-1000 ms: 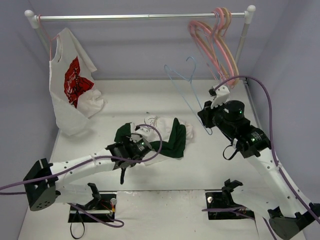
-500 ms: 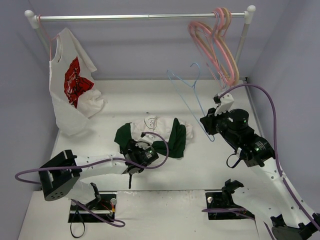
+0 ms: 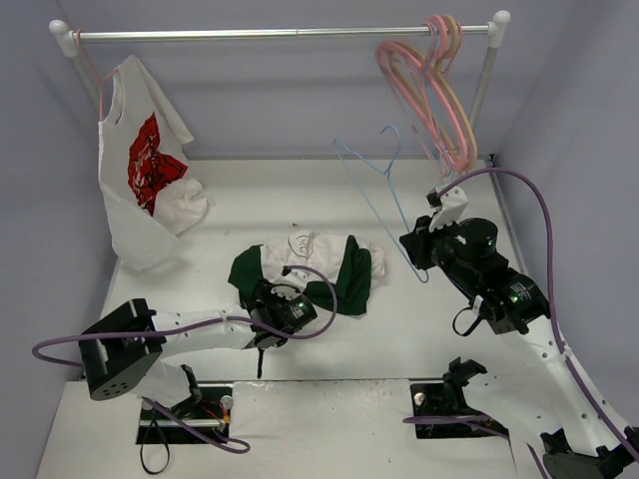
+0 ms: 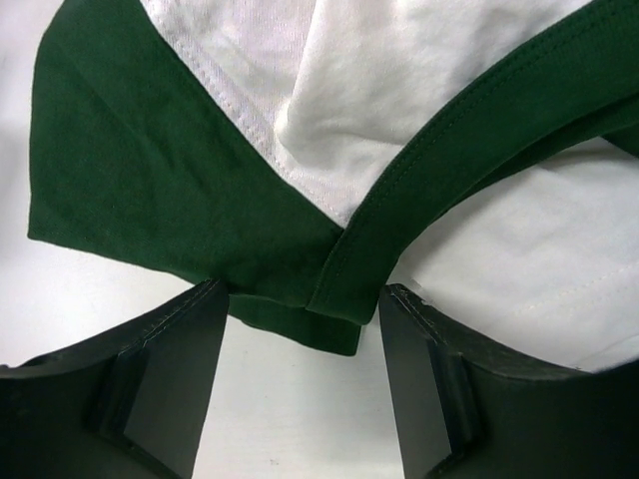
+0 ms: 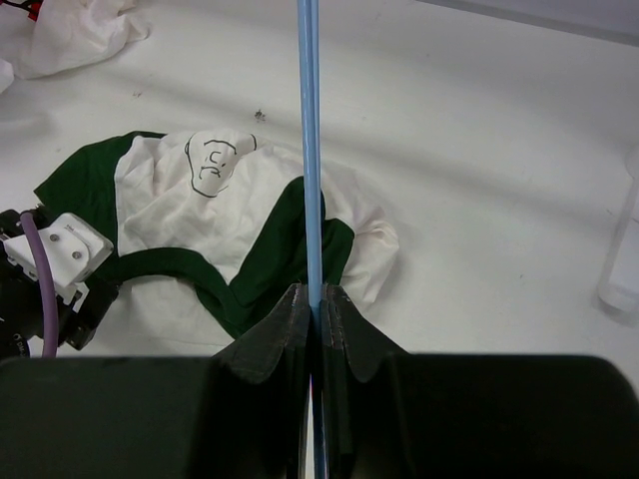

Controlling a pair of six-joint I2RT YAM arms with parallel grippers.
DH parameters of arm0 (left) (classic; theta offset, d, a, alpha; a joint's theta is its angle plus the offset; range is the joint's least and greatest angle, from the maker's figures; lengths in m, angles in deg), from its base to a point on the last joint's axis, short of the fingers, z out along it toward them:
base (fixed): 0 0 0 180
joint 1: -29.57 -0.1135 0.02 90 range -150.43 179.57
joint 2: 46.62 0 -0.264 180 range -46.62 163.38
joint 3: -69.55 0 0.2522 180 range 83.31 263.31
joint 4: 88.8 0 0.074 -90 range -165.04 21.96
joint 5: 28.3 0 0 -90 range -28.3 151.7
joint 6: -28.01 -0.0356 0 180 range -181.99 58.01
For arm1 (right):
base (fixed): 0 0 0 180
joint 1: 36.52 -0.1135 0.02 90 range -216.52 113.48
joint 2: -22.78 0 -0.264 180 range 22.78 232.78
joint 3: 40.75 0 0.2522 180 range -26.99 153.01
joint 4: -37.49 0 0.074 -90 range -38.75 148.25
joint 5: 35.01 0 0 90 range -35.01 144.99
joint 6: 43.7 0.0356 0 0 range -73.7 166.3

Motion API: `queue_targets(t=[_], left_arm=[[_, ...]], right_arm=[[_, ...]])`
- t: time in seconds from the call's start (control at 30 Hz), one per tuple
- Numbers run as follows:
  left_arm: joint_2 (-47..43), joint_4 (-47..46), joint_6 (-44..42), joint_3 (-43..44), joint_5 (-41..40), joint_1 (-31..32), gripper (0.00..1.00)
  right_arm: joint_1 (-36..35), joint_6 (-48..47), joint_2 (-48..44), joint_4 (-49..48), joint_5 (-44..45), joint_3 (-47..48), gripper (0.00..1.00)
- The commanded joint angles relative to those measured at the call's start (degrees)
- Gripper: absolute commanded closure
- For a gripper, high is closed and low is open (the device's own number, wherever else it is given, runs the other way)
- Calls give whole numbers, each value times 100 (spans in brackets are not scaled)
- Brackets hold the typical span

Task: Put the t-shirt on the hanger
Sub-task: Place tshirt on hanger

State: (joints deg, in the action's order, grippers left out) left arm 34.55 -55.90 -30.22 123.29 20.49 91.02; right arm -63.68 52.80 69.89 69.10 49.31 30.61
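Green-trimmed t-shirt (image 4: 329,120) edge inside gaping left pincer (image 4: 300,299).

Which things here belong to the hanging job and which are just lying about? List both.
Job: the t-shirt, crumpled; the blue hanger, clamped in the right gripper; the left gripper, open at the shirt's green edge.
Lying about: the red-print shirt and the pink hangers, both on the rail.

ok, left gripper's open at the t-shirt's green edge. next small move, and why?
Probably nudge the left gripper forward slightly, then close: the green collar trim of the t-shirt only just reaches between its open jaws. The right gripper is shut on the hanger.
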Motion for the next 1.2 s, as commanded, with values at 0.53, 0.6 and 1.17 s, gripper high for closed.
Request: queue_targets(t=[0.53, 0.6, 1.17], left_arm=[[75, -68, 93, 62, -220, 42, 49], [49, -33, 84, 79, -291, 42, 55], [-627, 291, -1023, 843, 384, -650, 100]], right_arm=[[-44, 123, -79, -475, -30, -74, 100], [-44, 141, -79, -484, -30, -91, 100], [-53, -79, -167, -466, -794, -100, 100]])
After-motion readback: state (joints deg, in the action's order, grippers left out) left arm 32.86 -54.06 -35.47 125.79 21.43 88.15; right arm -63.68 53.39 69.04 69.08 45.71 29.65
